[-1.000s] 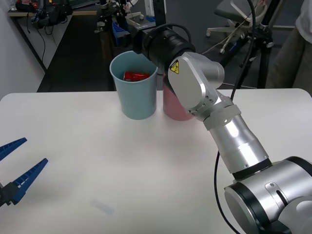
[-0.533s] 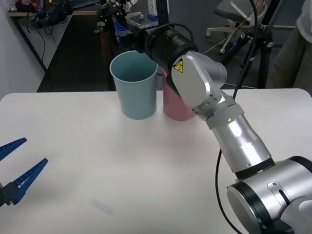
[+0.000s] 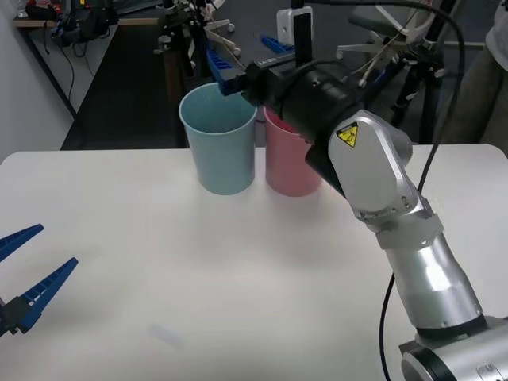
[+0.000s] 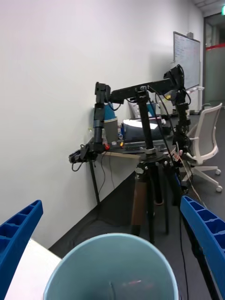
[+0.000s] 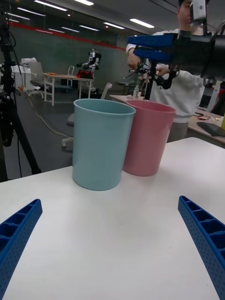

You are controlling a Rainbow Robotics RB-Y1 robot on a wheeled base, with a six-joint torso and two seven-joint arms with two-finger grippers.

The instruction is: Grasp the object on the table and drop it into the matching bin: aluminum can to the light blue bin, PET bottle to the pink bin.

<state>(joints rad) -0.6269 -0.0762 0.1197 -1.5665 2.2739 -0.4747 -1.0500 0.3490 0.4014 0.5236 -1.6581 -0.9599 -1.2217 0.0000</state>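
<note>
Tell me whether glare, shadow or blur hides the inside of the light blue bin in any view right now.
Right wrist view: the light blue bin is slightly blurred, its inside evenly lit, with a faint reddish patch at the bottom; the open right gripper frames it. Front view: the near wall hides the bottom, soft shadows on the table. Left wrist view: the outside and a thin strip of the inside below the far rim, beside the pink bin; open left gripper low.

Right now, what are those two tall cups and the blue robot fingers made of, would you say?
The light blue bin and the pink bin look like moulded plastic: smooth, matte, thin rolled rims, one even colour. The left gripper's fingers also look like plastic, bright blue with a ribbed, gridded face; they could be a softer rubbery plastic. The table is a smooth white board, likely laminate.
</note>
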